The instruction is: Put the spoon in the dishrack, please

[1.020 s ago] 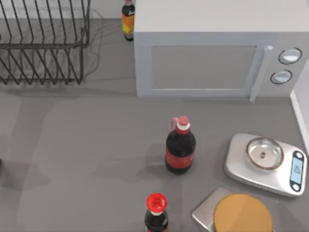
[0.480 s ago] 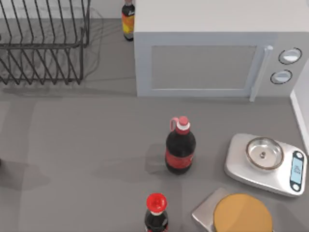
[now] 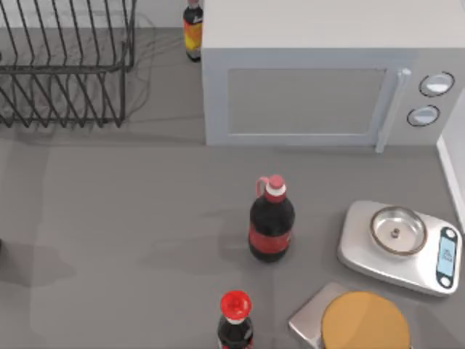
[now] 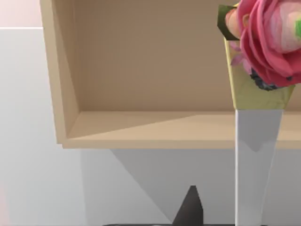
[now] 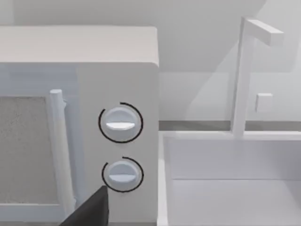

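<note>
Left end effector (image 4: 190,207): a single dark pointed fingertip shows at the lower edge of the left wrist view, pointing up into the frame; finger spacing cannot be judged. Right end effector (image 5: 91,211): one dark angular fingertip shows at the lower edge of the right wrist view, tilted; finger spacing likewise unreadable. Both wrist cameras look out roughly level rather than down at the tabletop.

My worktop (image 3: 131,240) is plain grey, the dishrack (image 3: 65,69) dark wire, the microwave (image 3: 320,80) white. Both cola bottles (image 3: 271,225) are near-black with red labels. Beside them, the scale (image 3: 399,247) is silver, and my left wrist sees a pink rose (image 4: 270,40) against a tan shelf (image 4: 141,70).
</note>
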Available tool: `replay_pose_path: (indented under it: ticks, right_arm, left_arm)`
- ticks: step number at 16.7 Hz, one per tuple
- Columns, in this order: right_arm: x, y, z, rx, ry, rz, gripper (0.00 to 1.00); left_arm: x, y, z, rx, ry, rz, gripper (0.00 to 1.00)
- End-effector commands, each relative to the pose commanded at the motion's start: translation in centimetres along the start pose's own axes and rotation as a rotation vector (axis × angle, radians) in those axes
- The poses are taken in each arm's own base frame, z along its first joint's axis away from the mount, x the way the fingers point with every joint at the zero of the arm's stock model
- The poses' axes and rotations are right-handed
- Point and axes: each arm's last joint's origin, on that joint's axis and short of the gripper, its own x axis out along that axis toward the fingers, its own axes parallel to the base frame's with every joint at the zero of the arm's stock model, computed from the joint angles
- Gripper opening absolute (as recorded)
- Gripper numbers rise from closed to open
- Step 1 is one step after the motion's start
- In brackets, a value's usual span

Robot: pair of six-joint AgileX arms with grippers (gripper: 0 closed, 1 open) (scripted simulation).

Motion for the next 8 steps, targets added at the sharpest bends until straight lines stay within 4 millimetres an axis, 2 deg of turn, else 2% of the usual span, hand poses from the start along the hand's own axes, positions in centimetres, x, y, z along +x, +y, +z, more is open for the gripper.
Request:
replay_pose_path:
  ticks: [3,6,8]
  right_arm:
    - [0.0,0.0,0.0,0.0,0.0,0.0,1.0]
    - [0.0,0.0,0.0,0.0,0.0,0.0,1.0]
    - [0.0,0.0,0.0,0.0,0.0,0.0,1.0]
  left_arm:
    - [5.4,0.6,-3.2,0.0,0.003,0.005,0.0]
    - [10.3,0.6,-7.9,0.003,-0.009,0.004,0.0]
    - [12.5,0.3,-11.2,0.005,-0.019,0.0,0.0]
